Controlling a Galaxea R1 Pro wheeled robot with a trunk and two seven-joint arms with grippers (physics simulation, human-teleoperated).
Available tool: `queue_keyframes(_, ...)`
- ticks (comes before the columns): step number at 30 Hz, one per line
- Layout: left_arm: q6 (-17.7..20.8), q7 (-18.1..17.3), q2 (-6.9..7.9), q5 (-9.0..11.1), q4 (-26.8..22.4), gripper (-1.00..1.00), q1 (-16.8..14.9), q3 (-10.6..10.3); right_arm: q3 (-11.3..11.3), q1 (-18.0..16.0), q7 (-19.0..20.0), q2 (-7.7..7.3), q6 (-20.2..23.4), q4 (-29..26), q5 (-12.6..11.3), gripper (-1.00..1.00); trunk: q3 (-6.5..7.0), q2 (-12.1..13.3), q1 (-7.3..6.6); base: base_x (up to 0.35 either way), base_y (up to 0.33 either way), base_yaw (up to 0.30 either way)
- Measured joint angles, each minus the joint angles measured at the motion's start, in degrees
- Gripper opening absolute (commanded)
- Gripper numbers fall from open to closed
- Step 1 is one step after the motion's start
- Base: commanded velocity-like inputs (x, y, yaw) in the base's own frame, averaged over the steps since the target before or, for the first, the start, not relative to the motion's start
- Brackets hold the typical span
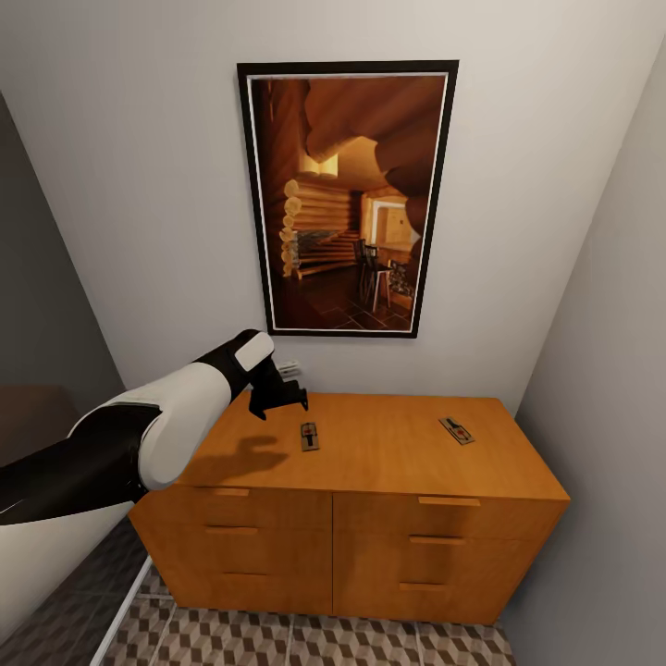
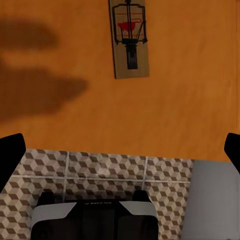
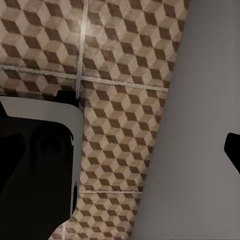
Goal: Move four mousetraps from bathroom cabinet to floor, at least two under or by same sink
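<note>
I hold the left gripper (image 1: 277,396) above the rear left part of the orange-brown cabinet (image 1: 388,453), its jaws spread wide and grasping nothing. Two mousetraps lie flat on the cabinet top: one (image 1: 309,436) just beside the gripper, seen from the left wrist camera as a pale board with black wire and a red patch (image 2: 129,39), the other (image 1: 456,430) well apart, toward the right rear. The cube-pattern bathroom floor (image 1: 305,643) runs along the drawer fronts. One dark fingertip of my right gripper (image 3: 233,148) shows beside a grey wall (image 3: 195,150); I cannot tell its jaw state. A framed cabin picture (image 1: 347,199) hangs above.
</note>
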Motion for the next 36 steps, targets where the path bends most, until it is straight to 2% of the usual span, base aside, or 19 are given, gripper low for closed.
queue_keyframes(7, -0.1, 0.2, 0.00, 0.0, 0.0, 1.00, 0.1, -0.1, 0.0, 0.0, 0.0, -0.01, 0.0, 0.0, 0.0, 1.00, 0.00, 0.0, 0.00, 0.000, 0.000, -0.025)
queue_keyframes(19, -0.2, 0.2, -0.01, 0.0, 0.0, 1.00, 0.1, -0.1, 0.0, 0.0, 0.0, -0.02, 0.0, 0.0, 0.0, 1.00, 0.00, 0.0, 0.00, 0.000, 0.000, -0.216)
queue_keyframes(27, -0.2, 0.3, 0.00, -0.1, 0.0, 1.00, 0.1, -0.1, -0.1, 0.0, 0.0, -0.02, 0.0, 0.0, 0.0, 1.00, 0.00, 0.0, 0.00, 0.000, 0.000, -0.066)
queue_keyframes(33, -0.2, 2.1, 0.00, -0.1, 0.0, 1.00, 0.1, -0.1, 0.0, 0.0, 0.0, 0.01, 0.0, 0.0, 0.0, 1.00, 0.00, 0.0, 0.00, 0.000, 0.000, -0.011)
queue_keyframes(36, -0.2, 4.1, 0.00, -0.2, 0.0, 1.00, 0.1, -0.1, 0.0, 0.0, 0.0, 0.00, 0.0, 0.0, 0.0, 1.00, 0.00, 0.0, 0.00, 0.000, 0.000, -0.053)
